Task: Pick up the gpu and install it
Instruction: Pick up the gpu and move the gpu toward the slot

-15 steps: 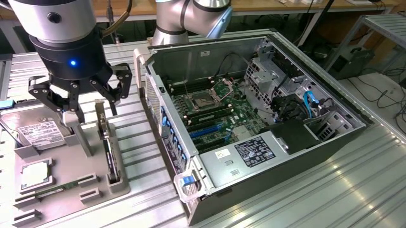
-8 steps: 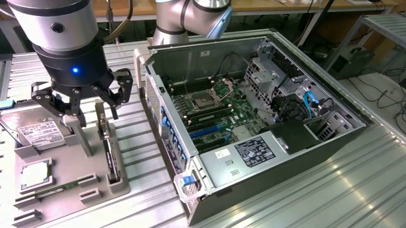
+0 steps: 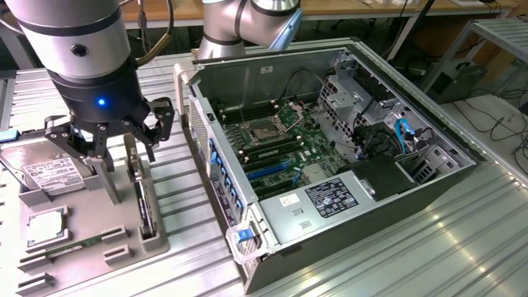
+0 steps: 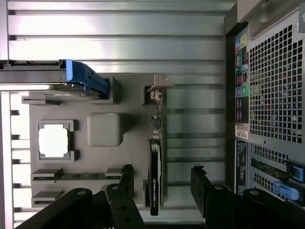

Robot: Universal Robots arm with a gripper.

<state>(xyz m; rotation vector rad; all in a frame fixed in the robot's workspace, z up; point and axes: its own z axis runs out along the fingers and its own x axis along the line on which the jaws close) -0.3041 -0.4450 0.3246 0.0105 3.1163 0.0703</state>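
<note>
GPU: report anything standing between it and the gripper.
Nothing visible does. The gpu stands on edge in the grey holder tray, and the gripper hangs over it, with open fingers either side and only bare space between.

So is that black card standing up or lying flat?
Standing on edge: the gpu sits upright in a slot of the grey tray, open gripper above it.

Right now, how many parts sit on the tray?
4: gpu under the end effector, hard drive at the far corner, processor before it, memory stick nearest; more may be hidden.
</note>
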